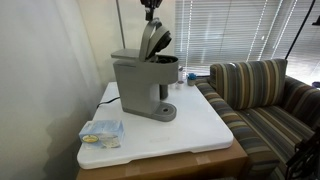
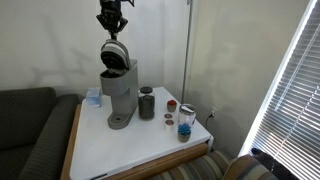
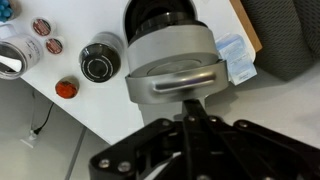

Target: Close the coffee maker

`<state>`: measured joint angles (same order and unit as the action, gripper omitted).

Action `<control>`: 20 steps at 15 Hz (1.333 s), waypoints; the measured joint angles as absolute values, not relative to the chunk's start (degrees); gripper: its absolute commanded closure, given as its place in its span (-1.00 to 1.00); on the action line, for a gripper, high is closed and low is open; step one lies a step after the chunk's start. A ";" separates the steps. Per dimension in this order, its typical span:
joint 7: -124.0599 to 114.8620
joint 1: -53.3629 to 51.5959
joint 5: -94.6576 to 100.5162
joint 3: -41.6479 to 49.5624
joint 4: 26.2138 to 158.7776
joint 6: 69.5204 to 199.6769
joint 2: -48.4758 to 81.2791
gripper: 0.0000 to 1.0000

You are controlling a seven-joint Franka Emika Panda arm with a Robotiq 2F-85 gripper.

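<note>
Wrist view: one coffee maker (image 3: 160, 15), lid (image 3: 170, 55) raised, one dark cup (image 3: 100, 65) beside. Your gripper (image 3: 190, 100) is over the lid; jaws shut.

Home living room, striped sofa (image 1: 262, 92), window blinds (image 1: 225, 30), white table (image 1: 195, 128)

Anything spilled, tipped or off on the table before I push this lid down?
Nothing stands out. The coffee maker stands upright, lid raised; the dark cup and jars beside it are upright; the packet lies flat on the table.
</note>
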<state>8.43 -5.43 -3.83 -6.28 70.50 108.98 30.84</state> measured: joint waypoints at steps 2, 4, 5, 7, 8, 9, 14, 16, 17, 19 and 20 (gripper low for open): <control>7.72 -5.42 -3.67 -6.19 70.07 105.98 30.84 1.00; 6.41 -5.43 -3.39 -6.09 69.65 101.76 30.83 1.00; 5.51 -5.44 -3.13 -6.07 69.37 98.97 30.81 1.00; 3.72 -5.51 -2.50 -6.04 68.76 91.81 30.62 1.00; 3.26 -5.57 -2.38 -6.04 68.37 88.50 30.61 1.00; 3.14 -5.62 -2.36 -6.03 68.05 85.78 30.64 1.00; 3.16 -5.97 -2.35 -6.03 66.52 81.25 30.89 1.00; 3.16 -6.29 -1.99 -6.04 65.14 81.45 30.84 1.00; 3.16 -6.49 -1.51 -6.04 64.43 82.05 30.75 1.00; 2.56 -6.85 -0.11 -6.03 63.53 85.02 30.48 1.00; 1.78 -6.99 0.55 -6.03 63.26 86.81 30.45 1.00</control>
